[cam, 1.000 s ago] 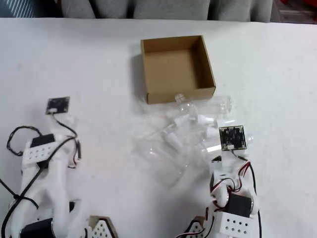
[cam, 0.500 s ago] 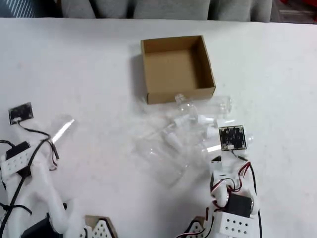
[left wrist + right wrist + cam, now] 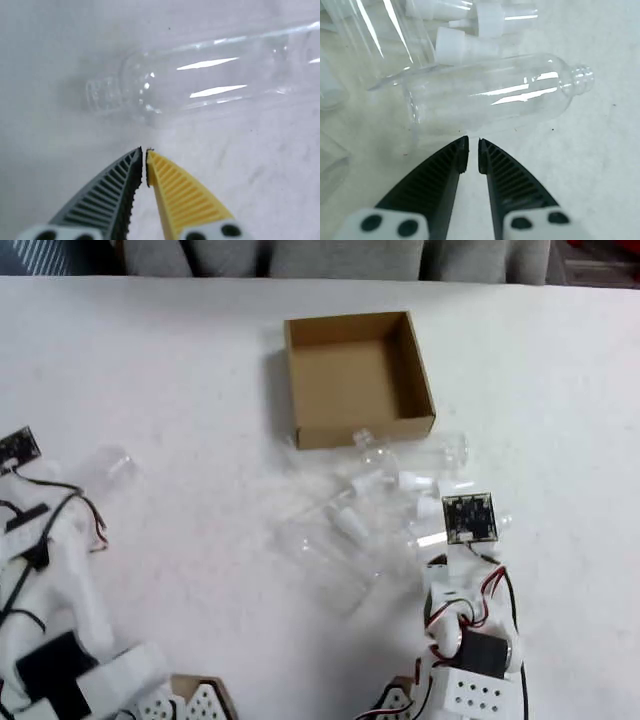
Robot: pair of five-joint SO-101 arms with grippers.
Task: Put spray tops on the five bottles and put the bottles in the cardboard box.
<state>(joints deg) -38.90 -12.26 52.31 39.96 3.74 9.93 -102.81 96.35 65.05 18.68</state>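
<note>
Tabletop [image 3: 180,360]: capless bottle [image 3: 200,80] flat, crosswise before left end effector [image 3: 145,150]

A white table [image 3: 170,360] is stretching across the high view. Beyond the table's far edge, grey rounded shapes [image 3: 340,258] are standing in a row. A blue-striped object [image 3: 40,255] is showing past the table's far left corner, and a red object [image 3: 600,248] past its far right corner.

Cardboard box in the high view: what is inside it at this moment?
The open brown cardboard box shows its bare floor and inner walls. Its near wall covers a strip of floor.
</note>
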